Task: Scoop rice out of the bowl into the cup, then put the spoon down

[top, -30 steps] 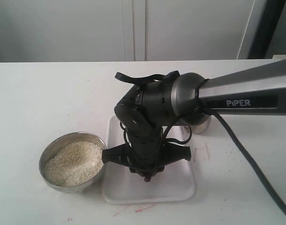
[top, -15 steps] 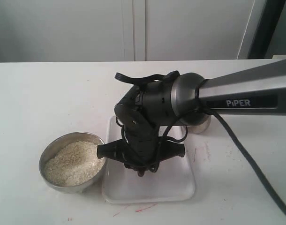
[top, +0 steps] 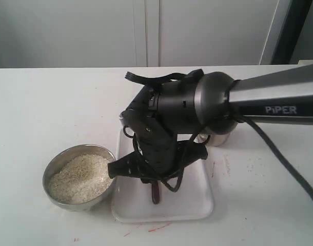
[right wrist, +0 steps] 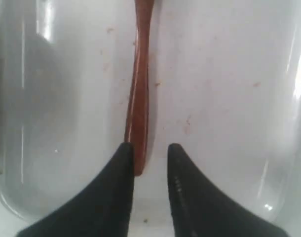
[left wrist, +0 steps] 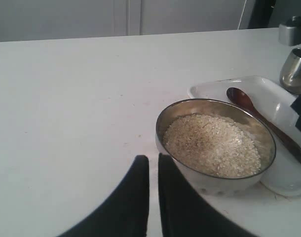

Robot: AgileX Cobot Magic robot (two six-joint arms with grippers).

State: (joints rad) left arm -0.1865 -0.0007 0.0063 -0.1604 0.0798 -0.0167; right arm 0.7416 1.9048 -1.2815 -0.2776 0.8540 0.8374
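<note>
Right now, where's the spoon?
The spoon lies flat in the white tray, just right of the bowl in the exterior view, its handle end under the open right gripper.

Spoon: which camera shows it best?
Left wrist view: it shows the spoon, head and handle, lying in the tray. Right wrist view shows only its handle by the right gripper; exterior view shows just the handle end.

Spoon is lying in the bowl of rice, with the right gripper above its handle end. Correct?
No. The spoon lies on the white tray beside the bowl of rice, not in it; the left wrist view shows this. The right gripper is above its handle end.
</note>
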